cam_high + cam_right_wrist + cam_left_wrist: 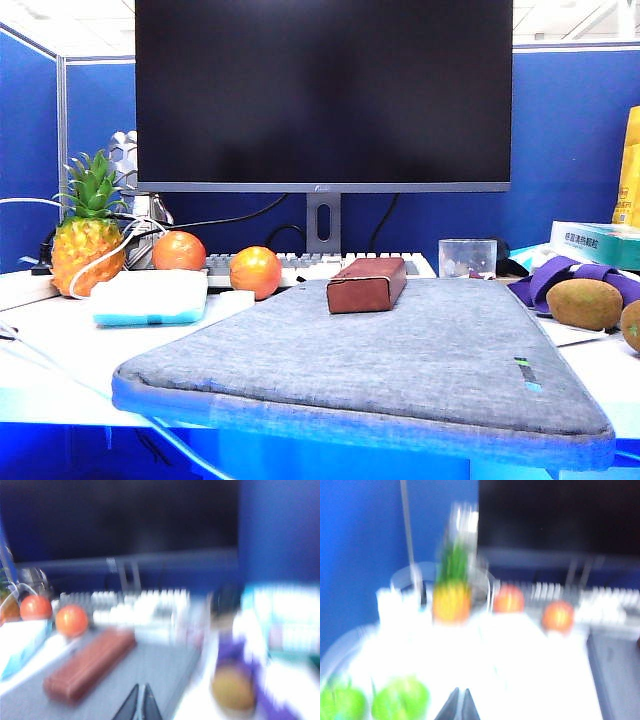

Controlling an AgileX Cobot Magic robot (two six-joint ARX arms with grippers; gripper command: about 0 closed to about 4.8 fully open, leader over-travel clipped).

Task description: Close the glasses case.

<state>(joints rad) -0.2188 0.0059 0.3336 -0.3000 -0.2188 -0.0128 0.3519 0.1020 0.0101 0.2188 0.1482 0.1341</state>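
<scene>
The glasses case (366, 284) lies shut on the grey padded sleeve (400, 350), near the sleeve's far edge and about midway along it, just in front of the keyboard (300, 265) and the monitor stand (323, 222). My right wrist view is blurred, yet it shows the same reddish-brown case (90, 664) lying flat with its lid down, well apart from my right pincer (141, 705), whose two tips stand pressed together and hold nothing. My left pincer (460, 707) is likewise narrowed to a sliver, empty, above the bare white desk (520, 670) by the sleeve's left edge. Beyond it I make out a pineapple (451, 597), two oranges (508, 599) and two green fruits (400, 700). Neither of my pincers shows in the exterior view.
</scene>
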